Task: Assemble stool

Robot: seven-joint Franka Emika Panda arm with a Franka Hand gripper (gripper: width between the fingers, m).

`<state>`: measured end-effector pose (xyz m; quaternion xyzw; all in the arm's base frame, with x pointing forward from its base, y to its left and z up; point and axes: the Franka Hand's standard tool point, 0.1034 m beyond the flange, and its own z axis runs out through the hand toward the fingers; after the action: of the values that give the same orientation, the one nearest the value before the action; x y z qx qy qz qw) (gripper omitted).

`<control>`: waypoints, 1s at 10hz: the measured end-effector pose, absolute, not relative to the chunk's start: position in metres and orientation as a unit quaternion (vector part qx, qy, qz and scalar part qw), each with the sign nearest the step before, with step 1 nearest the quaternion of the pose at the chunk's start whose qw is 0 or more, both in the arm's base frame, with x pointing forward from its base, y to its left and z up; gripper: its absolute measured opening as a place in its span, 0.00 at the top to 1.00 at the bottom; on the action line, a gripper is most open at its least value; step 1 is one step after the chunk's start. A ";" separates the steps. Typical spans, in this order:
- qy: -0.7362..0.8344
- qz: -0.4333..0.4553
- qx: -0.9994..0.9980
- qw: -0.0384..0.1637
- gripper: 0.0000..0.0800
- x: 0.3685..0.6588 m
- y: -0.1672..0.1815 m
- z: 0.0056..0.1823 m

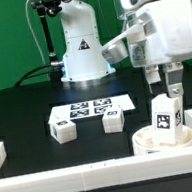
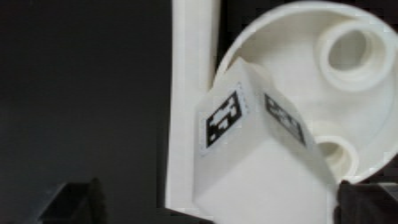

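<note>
In the exterior view I see the seat [image 1: 168, 139], a short white round disc, lying near the front at the exterior view's right, just inside the border rails [image 1: 97, 175]. Its hollow side faces up, so it reads as a shallow dish. One leg [image 1: 166, 114] stands upright in that dish. It is a small blocky white piece with a black-and-white square tag on the face towards me. The gripper [image 1: 164, 89] hangs directly over the leg's top. From this side I cannot tell whether the jaws touch it. Two loose legs [image 1: 62, 131] [image 1: 112, 121] sit on the black surface [image 1: 26, 116] towards the exterior view's left, just in front of the marker board [image 1: 84, 111]. They are apart from each other and well apart from the seat. The arm's base [image 1: 78, 51] stands at the far side.

In the wrist view the seat [image 2: 311, 40] shows its raised rim and round sockets in the floor. The leg [image 2: 240, 125] stands upright in it with tags on two adjoining faces. A border rail [image 2: 192, 60] runs straight past, beside the seat. The dark fingers [image 2: 80, 200] show only at the picture's corners. The jaws stand wide, with a clear gap to the leg only on the wrist view's left side, and they hold nothing.
</note>
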<state>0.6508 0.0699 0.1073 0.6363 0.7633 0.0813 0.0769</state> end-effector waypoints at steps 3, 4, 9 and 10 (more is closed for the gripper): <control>0.825 0.063 0.554 0.094 0.19 0.651 0.067 0.107; 0.834 0.057 0.540 0.097 0.19 0.650 0.064 0.106; 0.878 0.033 0.468 0.097 0.19 0.645 0.074 0.084; 0.877 0.029 0.471 0.093 0.19 0.645 0.077 0.080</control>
<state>0.6451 0.0770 0.0802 0.4707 0.8769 0.0290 0.0926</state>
